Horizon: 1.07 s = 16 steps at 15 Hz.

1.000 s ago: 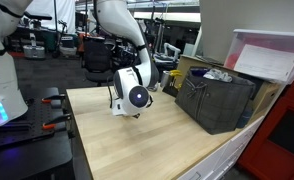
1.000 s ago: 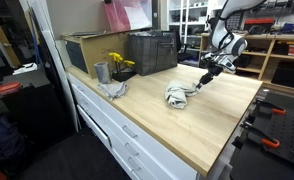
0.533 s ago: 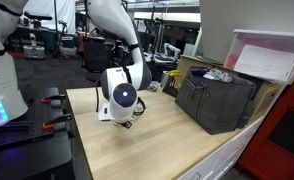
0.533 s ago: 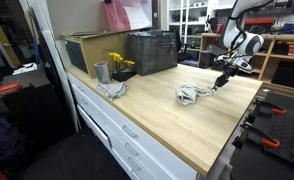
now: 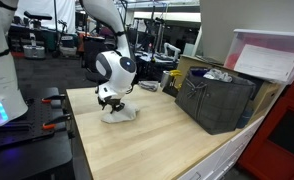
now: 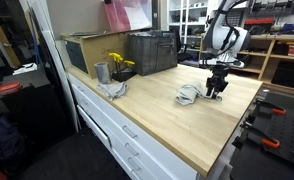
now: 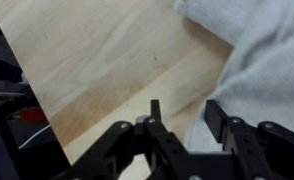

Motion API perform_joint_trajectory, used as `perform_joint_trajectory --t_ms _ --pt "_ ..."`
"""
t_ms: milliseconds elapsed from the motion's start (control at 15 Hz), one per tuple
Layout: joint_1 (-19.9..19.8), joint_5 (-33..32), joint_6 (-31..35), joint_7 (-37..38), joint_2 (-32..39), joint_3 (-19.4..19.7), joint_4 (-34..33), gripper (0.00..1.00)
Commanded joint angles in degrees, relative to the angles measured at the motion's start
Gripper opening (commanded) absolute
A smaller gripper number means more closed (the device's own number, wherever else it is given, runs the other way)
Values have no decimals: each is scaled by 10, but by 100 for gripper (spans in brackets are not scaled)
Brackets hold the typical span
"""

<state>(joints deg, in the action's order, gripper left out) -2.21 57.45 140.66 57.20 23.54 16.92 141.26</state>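
Note:
A crumpled white-grey cloth [image 5: 119, 113] lies on the light wooden tabletop [image 5: 157, 135], near its edge on the robot's side. It shows in both exterior views [image 6: 189, 95]. My gripper [image 5: 110, 99] points down just above the cloth's edge [image 6: 216, 91]. In the wrist view the two black fingers [image 7: 185, 110] are apart with nothing between them. One finger is over the cloth [image 7: 257, 60] and the other is over bare wood.
A dark grey crate [image 5: 215, 100] stands at the back of the table [image 6: 152, 50]. Beside it are a cardboard box [image 6: 87, 48], a grey cup [image 6: 101, 72], yellow-handled tools in a black stand, and another cloth [image 6: 113, 88]. A clear bin [image 5: 272, 55] sits on a shelf.
My gripper moved a short way, turned, and began to open over the cloth. The fingers now stand apart, and the cloth lies loose on the wood.

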Motion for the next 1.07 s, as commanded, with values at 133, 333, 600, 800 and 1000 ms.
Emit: perform_joint_trajectory --t_ms 133,333,600,800,1000 --pt "104 -203 71 161 -64 -49 32 96" --pt "170 -357 65 232 -64 -10 21 100" --pt "256 -564 57 311 -53 85 6 100" --pt "231 -716 70 311 -55 95 -11 100" --pt "162 -768 119 237 -72 47 -11 100"
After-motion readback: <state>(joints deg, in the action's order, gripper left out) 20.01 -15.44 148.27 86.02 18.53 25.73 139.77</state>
